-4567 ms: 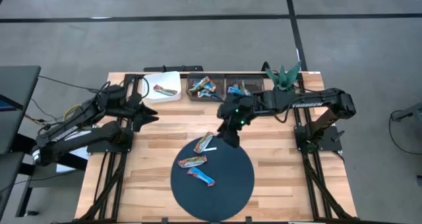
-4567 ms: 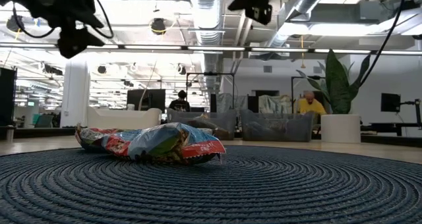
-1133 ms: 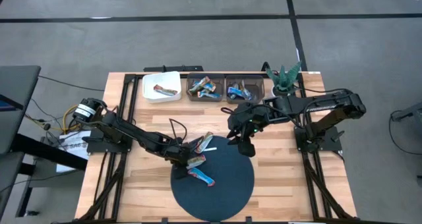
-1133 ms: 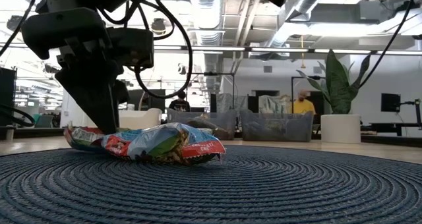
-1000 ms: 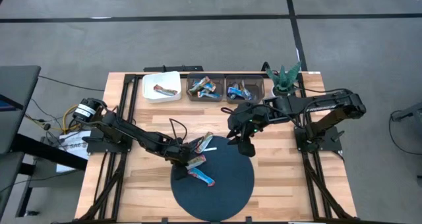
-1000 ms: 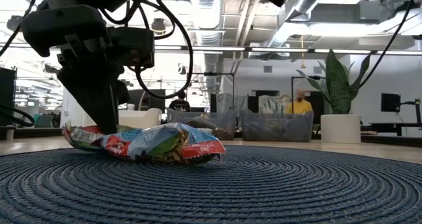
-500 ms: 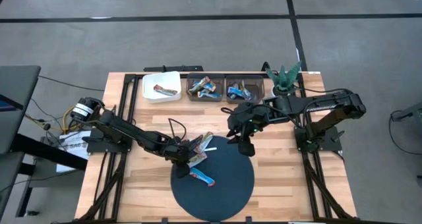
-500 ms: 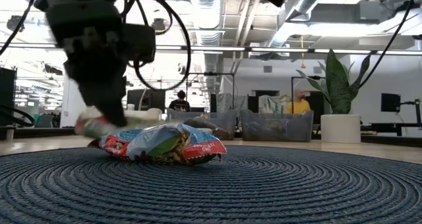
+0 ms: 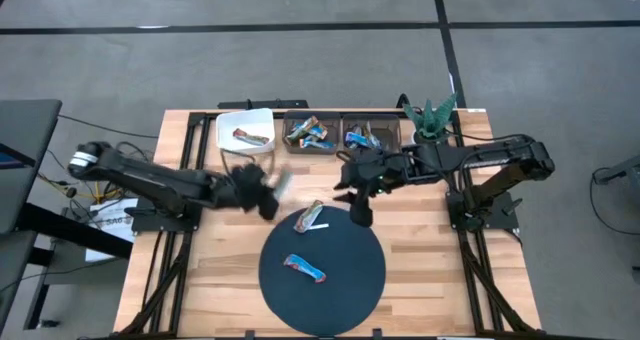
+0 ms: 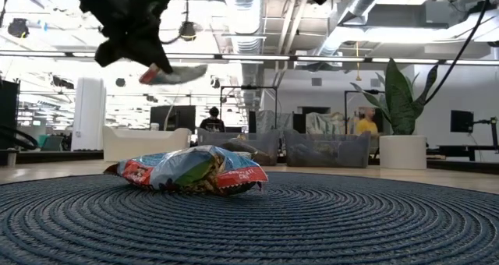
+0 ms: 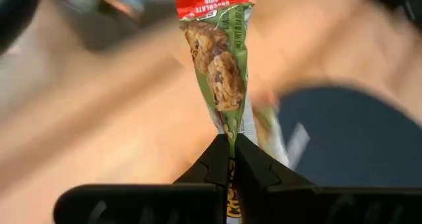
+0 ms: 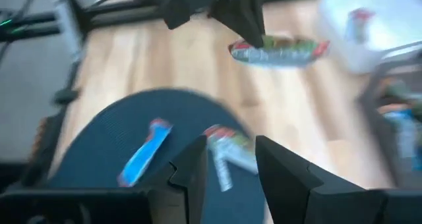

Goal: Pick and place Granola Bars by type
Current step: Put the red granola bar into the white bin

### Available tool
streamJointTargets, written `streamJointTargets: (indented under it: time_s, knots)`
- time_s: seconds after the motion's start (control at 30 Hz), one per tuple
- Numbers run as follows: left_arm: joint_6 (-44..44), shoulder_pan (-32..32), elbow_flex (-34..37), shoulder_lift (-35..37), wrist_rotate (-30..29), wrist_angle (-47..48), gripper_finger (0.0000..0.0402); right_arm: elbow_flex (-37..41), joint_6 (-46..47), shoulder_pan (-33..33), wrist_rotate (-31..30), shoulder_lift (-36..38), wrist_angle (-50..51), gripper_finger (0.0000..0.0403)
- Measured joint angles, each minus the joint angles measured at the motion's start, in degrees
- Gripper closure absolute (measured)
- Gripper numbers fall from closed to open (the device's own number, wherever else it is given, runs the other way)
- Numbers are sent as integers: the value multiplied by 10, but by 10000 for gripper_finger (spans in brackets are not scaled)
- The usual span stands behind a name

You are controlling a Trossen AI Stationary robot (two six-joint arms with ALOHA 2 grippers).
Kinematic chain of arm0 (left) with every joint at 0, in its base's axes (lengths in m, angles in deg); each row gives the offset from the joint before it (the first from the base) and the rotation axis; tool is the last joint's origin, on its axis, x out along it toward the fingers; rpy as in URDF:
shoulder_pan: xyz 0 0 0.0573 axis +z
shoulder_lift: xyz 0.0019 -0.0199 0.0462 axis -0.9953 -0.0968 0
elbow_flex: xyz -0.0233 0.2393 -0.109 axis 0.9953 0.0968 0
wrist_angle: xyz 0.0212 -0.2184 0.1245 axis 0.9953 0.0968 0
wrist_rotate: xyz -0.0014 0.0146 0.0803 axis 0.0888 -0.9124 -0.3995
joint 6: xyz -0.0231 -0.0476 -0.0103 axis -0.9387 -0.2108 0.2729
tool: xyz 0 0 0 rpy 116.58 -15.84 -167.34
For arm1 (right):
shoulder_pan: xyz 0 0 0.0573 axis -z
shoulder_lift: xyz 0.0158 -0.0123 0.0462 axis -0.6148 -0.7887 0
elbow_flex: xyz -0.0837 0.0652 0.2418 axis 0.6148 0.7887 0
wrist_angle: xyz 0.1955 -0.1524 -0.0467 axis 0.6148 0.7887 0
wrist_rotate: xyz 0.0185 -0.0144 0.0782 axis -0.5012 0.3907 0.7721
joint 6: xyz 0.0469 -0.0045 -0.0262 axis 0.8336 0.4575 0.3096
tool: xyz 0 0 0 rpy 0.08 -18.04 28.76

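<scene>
**Mid-carry: one bar aloft, two left on the mat**

Over the tabletop [image 9: 215, 270], between the round mat [image 9: 345, 280] and the far row of bins, the left hand [image 9: 262, 192] is clenched on a green-and-red bar [image 11: 221, 59], pinched by one end so it hangs clear. Likely bound for the white bin [image 9: 245, 132], which holds a similar bar. Right hand [image 9: 358, 212] hovers at the mat's far edge, fingers apart, empty. On the mat: a blue bar [image 9: 303, 267]; another bar [image 9: 311, 216] at its rim.
</scene>
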Motion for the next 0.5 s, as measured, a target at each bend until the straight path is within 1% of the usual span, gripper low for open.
streamJointTargets:
  time_s: [0.1, 0.2, 0.33, 0.4, 0.5]
  knots:
    - [5, 58, 0, 55, -37, 33, 401, 0, 0, 9, -43, 0, -27, 282]
    - [23, 130, 0, 93, -45, 75, 401, 0, 0, 23, -61, 0, -50, 282]
    - [73, 234, 0, 105, -6, 114, 401, 0, 0, 42, -61, 0, -81, 282]
    - [111, 282, 0, 102, 12, 108, 401, 0, 0, 49, -61, 0, -96, 282]
    - [151, 353, 0, 89, 19, 93, 401, 0, 0, 58, -60, 0, -114, 282]
